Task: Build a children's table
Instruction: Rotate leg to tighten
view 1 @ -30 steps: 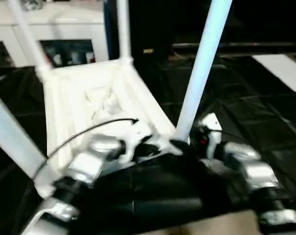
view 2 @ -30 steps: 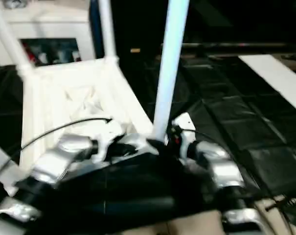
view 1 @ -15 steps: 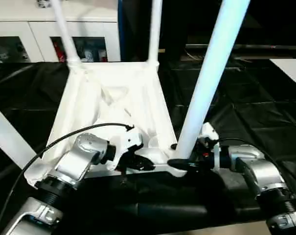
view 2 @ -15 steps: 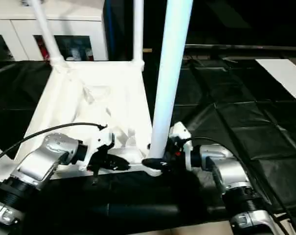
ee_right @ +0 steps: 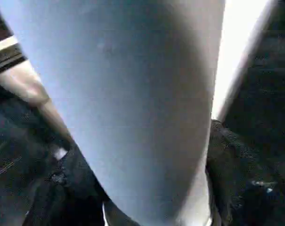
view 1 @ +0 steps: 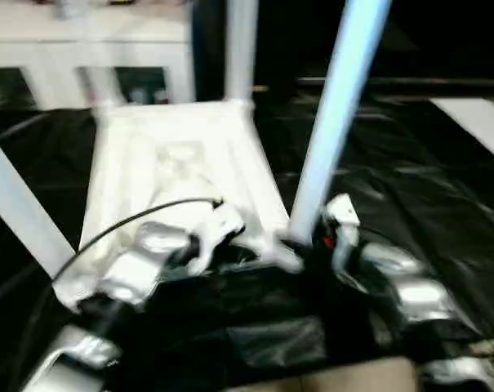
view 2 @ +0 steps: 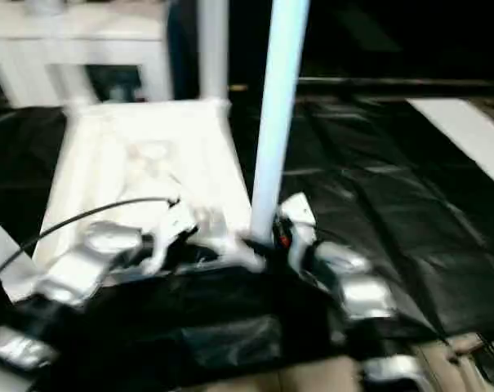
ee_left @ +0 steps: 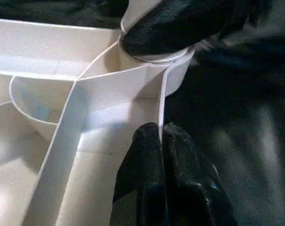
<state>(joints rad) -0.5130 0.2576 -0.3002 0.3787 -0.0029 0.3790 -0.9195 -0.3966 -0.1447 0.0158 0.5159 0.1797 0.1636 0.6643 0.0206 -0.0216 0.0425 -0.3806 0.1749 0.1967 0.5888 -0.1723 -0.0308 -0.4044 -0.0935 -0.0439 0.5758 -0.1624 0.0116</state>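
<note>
1. Nearest the camera, two silver forearms are seen reaching forward over a worktop (view 1: 442, 204) draped in black sheeting.
2. The left gripper (ee_left: 162, 141) is found at the near edge of the children's table (view 1: 181, 163), which lies upside down on the sheeting with its ribbed underside up. Its fingers (ee_left: 180, 174) are pressed together, pinching the thin outer rim wall beside the near right corner socket (ee_left: 151, 70).
3. The right gripper (view 1: 308, 245) is placed at the base of the near right leg (view 1: 332, 114), where that tube stands in the socket. Its fingers (ee_right: 236, 179) sit on either side of the tube, one against it at the socket rim; a firm clamp cannot be confirmed.
4. A red mark is visible on the right wrist housing; nothing on it can be read.
5. A third leg (view 1: 18, 212) is seen rising at the near left corner, leaning outward.
6. Further back, two more legs (view 1: 240, 49) stand in the far corner sockets.
7. Behind the worktop, a white cabinet (view 1: 108, 57) with glass doors is noted. No legible writing or brand is made out anywhere.
</note>
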